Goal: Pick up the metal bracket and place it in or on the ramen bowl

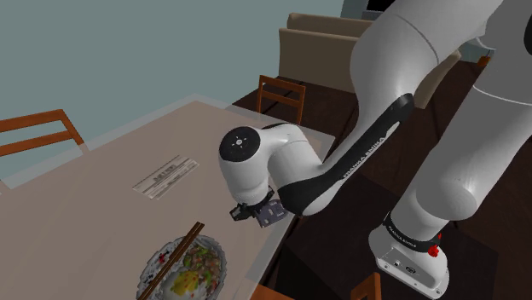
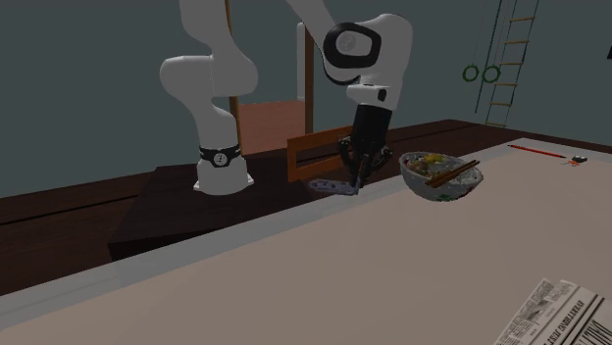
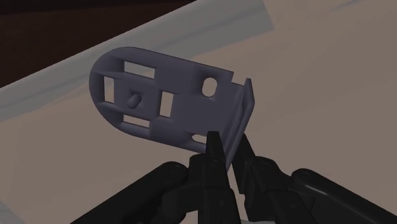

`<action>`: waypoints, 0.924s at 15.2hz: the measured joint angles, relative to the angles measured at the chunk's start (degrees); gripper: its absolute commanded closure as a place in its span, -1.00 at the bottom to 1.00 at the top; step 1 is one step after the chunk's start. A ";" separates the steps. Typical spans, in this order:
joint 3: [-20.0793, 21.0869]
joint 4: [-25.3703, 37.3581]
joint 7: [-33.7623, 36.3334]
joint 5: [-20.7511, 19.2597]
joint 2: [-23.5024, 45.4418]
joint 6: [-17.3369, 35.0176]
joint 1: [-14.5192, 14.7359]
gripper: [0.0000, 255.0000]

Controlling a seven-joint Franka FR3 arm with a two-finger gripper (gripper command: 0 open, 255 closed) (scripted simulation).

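Observation:
The metal bracket (image 3: 162,98) is a grey-lilac plate with slots, holes and an upright flange at one end. My gripper (image 3: 228,142) is shut on that flange, one finger on each side. In the shoulder view the gripper (image 1: 254,212) holds the bracket (image 1: 272,210) at the table's near edge. The ramen bowl (image 1: 183,273), with chopsticks laid across it, stands on the table to the shoulder view's lower left of the gripper. In the second exterior view the bracket (image 2: 331,186) hangs under the gripper (image 2: 355,177), left of the bowl (image 2: 440,177).
A folded newspaper (image 1: 166,177) lies on the table (image 1: 102,213) beyond the bowl. Wooden chairs stand at the far end (image 1: 282,95) and far side (image 1: 38,132). A beige sofa (image 1: 324,43) is behind. A red pen (image 2: 537,151) lies at the table's far right.

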 measured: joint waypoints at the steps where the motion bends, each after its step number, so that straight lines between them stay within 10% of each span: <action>1: 0.13 -0.26 -1.07 1.36 -1.19 -0.28 -0.01 1.00; 14: -1.29 2.23 -11.94 13.20 -11.67 -8.14 1.68 1.00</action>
